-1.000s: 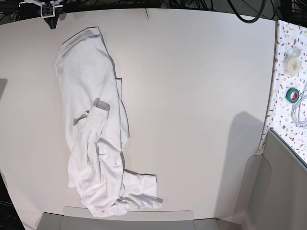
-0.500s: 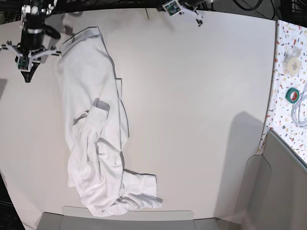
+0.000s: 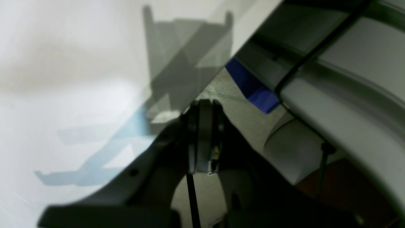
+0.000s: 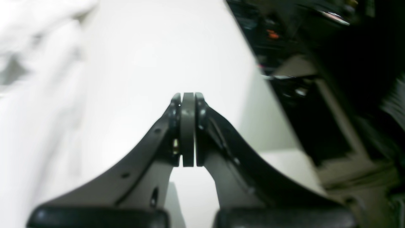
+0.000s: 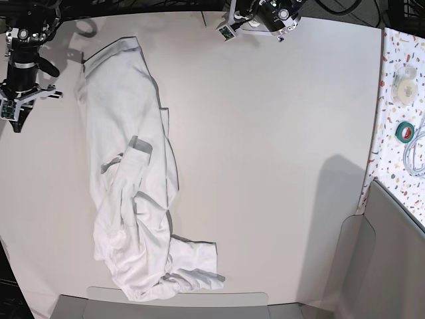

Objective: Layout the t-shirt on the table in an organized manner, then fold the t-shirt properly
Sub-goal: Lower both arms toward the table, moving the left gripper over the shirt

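Note:
The white t-shirt (image 5: 129,173) lies crumpled in a long strip down the left side of the table (image 5: 279,166), with grey hems showing. My right gripper (image 5: 16,121) is shut and empty over bare table left of the shirt's top end. In the right wrist view the shut right gripper (image 4: 187,96) points along the table (image 4: 142,57), with the t-shirt (image 4: 22,72) blurred on its left. My left arm (image 5: 260,16) hangs over the far table edge. The left gripper (image 3: 205,106) is shut and empty at the table (image 3: 63,95) edge.
A speckled strip (image 5: 398,46) on the right carries tape rolls, a green tape roll (image 5: 404,131) and a cable (image 5: 417,156). Grey panels stand at the front edge (image 5: 172,302) and the right corner (image 5: 392,246). A blue tape piece (image 3: 253,88) sits beyond the table edge.
The right arm has shifted left, away from the shirt's top end. The left arm has turned and come slightly further over the far edge. The t-shirt has not moved.

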Robot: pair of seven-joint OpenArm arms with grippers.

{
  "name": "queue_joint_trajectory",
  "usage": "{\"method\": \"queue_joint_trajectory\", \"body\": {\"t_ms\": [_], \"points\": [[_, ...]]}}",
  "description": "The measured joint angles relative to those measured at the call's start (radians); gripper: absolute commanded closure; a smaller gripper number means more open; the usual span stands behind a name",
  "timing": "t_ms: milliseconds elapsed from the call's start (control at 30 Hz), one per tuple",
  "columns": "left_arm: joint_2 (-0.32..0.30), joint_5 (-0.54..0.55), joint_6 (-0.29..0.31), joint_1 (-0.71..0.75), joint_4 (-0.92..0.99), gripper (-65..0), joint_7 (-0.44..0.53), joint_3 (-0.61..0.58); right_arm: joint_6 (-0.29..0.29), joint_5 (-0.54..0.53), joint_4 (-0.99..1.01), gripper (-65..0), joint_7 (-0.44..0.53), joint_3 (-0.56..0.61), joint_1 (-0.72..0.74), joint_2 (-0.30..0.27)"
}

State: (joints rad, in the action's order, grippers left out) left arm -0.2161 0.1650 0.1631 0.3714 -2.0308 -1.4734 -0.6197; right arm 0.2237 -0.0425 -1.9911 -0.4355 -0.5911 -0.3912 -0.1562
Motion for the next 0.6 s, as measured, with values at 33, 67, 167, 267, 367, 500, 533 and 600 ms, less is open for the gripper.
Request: {"method": "queue_joint_trajectory", "body": {"t_ms": [33,67,167,267,367,500,533,600], "points": [[-0.002,0.001,0.003,0.001,0.0,-0.1,0.011,0.0,-0.007,0.002,0.0,0.0,0.0,-0.014,-0.001,-0.001],[-0.006,0.004,0.005,0.003,0.0,-0.1,0.025,0.0,-0.016,0.003,0.002,0.0,0.0,-0.018,0.0,-0.001],[-0.023,0.021,-0.006,0.005,0.0,-0.1,0.053,0.004,-0.005,-0.003,0.014,0.0,-0.007,-0.009,0.016,0.002],[-0.051,0.047,-0.03,0.013,0.0,0.0,0.116,0.004,-0.003,-0.009,0.034,0.0,0.009,-0.011,0.021,0.004],[-0.092,0.078,-0.048,0.039,-0.002,0.0,0.225,0.006,-0.002,-0.006,0.076,0.0,-0.009,-0.015,0.017,-0.005],[-0.143,0.12,-0.082,0.186,-0.007,0.0,0.583,0.097,0.044,-0.008,0.084,0.0,0.006,-0.019,0.018,0.003],[-0.154,0.121,-0.075,0.237,-0.007,0.0,0.695,0.13,0.064,-0.009,0.084,0.0,0.005,-0.015,0.017,0.009],[-0.171,0.1,-0.076,0.328,-0.01,0.0,1.003,0.186,0.064,-0.005,0.092,0.0,0.001,-0.014,0.014,0.01]]}}
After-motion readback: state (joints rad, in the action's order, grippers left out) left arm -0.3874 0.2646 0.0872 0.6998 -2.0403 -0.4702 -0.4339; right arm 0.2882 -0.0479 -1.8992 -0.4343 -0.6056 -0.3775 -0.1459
